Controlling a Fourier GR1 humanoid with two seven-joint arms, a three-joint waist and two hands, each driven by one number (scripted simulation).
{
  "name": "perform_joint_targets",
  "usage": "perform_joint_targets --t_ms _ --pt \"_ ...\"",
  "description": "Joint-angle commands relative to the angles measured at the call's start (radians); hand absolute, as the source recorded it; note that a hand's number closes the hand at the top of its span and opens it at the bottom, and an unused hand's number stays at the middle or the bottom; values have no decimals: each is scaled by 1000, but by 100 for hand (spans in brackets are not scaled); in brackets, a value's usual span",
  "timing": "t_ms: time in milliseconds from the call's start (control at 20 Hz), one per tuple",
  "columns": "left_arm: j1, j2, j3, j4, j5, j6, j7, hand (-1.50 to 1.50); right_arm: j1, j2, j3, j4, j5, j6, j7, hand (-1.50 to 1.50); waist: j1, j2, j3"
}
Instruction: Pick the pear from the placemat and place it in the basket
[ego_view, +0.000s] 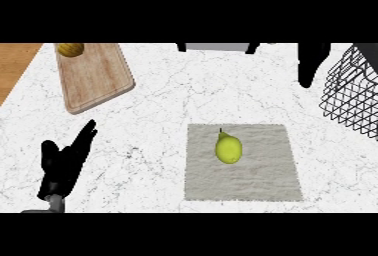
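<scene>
While the pear (229, 148) lies on its side near the middle of the grey placemat (262, 185), stem pointing away from the robot, nobody has a hold of it yet! The left hand (65, 162) rests at the view's lower left, fingers straight and relaxed, holding nothing, well apart from the mat. The right hand shows only in part at the top right edge, near the basket, holding nothing. Over at the far right edge sits the black wire basket (354, 95), only partly in view, well apart from the fruit.

Now, the risks. That pear is rounded and tapered, so a touch off its middle would likely set it rolling across the cloth. The placemat itself could bunch or slide on the marble counter (207, 85) if fingers drag on it. And the basket's rim stands high, so a low carry may clip the wire. The cutting board (96, 80) at far left, with its yellow item (70, 49), looks safely out of the way.
</scene>
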Motion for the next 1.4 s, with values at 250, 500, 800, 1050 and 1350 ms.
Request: perform_joint_targets --t_ms 250,500,800,1050,1350 --pt "67 -50 -27 79 -24 30 48 0 45 121 -2 59 98 -14 -72 -150 -32 -2 -12" --pt "105 -34 -12 58 -4 -1 42 0 151 183 17 18 180 -113 -132 -150 -37 -4 -11" --pt "112 -53 -16 76 -27 19 32 0 155 213 41 12 265 -122 -155 -150 -35 -2 -12" --pt "85 -53 -4 106 -33 13 20 0 244 208 74 -11 338 -132 -222 -150 -48 -2 -12" --pt "134 -56 -9 49 -34 16 43 0 316 243 88 -48 391 -184 -241 -150 -54 -10 -12"
